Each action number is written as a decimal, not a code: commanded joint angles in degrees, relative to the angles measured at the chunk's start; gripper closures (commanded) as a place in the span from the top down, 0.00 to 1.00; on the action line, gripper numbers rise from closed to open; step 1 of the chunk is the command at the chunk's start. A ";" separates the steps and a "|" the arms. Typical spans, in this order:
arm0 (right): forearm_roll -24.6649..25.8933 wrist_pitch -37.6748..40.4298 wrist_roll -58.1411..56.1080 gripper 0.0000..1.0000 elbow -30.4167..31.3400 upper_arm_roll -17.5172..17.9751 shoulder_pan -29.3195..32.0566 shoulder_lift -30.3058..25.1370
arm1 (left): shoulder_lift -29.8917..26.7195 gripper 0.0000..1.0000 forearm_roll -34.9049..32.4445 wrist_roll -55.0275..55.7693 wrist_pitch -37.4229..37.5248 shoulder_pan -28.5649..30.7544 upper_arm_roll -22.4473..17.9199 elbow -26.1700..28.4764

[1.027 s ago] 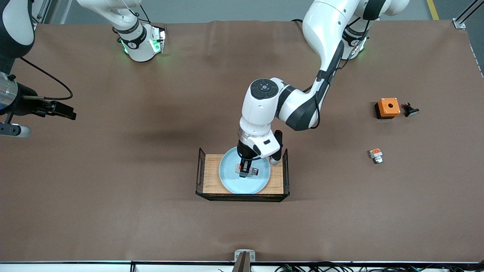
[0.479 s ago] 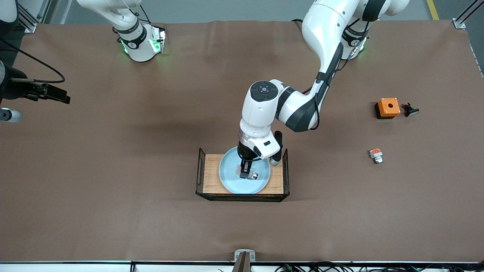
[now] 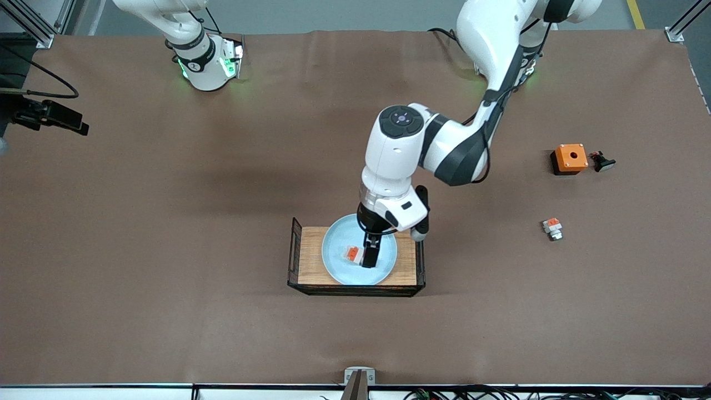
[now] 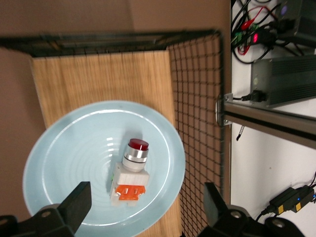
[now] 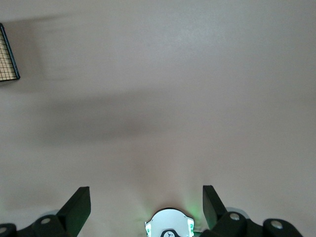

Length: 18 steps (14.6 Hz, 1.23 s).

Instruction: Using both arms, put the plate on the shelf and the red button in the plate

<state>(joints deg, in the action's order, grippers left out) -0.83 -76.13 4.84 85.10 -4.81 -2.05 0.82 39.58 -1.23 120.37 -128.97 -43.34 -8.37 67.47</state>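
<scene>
One red button (image 4: 131, 174) flat on plate (image 4: 59, 148), red tip toward mesh wall (image 4: 197, 113)

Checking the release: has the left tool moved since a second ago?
Yes. The left tool has opened and lifted off the small red-tipped button, which lies on the round pale blue plate.

Left gripper (image 4: 143, 207) pointing down, jaws spread, right gripper (image 5: 146, 205) raised, waiting, jaws apart

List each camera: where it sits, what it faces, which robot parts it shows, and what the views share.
Front view: high across the table, facing both bases; the left gripper is over the plate.
Left wrist view: looks down between open fingers at the red button lying on the plate.
Right wrist view: open right gripper over bare table.
Shared: plate, button, tray.
</scene>
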 commanded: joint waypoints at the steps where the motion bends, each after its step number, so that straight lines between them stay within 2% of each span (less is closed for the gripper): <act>1: -0.22 -1.20 0.26 1.00 1.47 0.59 0.73 -1.79 | -5.64 1.00 0.70 -5.73 7.03 1.06 -0.25 1.26; 6: -0.22 -3.58 0.35 1.00 2.96 0.50 -0.94 -3.36 | -12.94 1.00 0.97 -24.08 22.41 5.45 0.02 2.32; 9: -0.22 -8.75 0.35 1.00 10.41 0.33 -1.03 -8.45 | -16.98 1.00 1.49 -43.04 29.71 8.96 0.19 3.37; 11: -0.22 -10.26 0.35 1.00 12.11 0.41 -0.85 -9.52 | -19.27 1.00 1.49 -55.27 33.41 11.25 0.19 4.33; 14: -0.22 -10.44 0.35 1.00 11.58 0.50 -0.85 -9.35 | -23.22 1.00 1.49 -72.07 35.71 15.90 0.19 7.58; 16: -0.13 -10.00 0.26 1.00 11.05 0.50 -0.85 -9.26 | -25.51 1.00 4.11 -78.85 35.80 19.68 0.19 10.04; 18: -0.13 -9.56 0.26 1.00 10.79 0.50 -0.85 -9.26 | -28.93 1.00 5.89 -85.96 35.80 23.28 0.19 14.68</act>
<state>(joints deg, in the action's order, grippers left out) -0.93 -85.58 4.83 95.15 -4.36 -2.84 -7.28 15.76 2.68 40.90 -93.02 -22.82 -8.55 75.43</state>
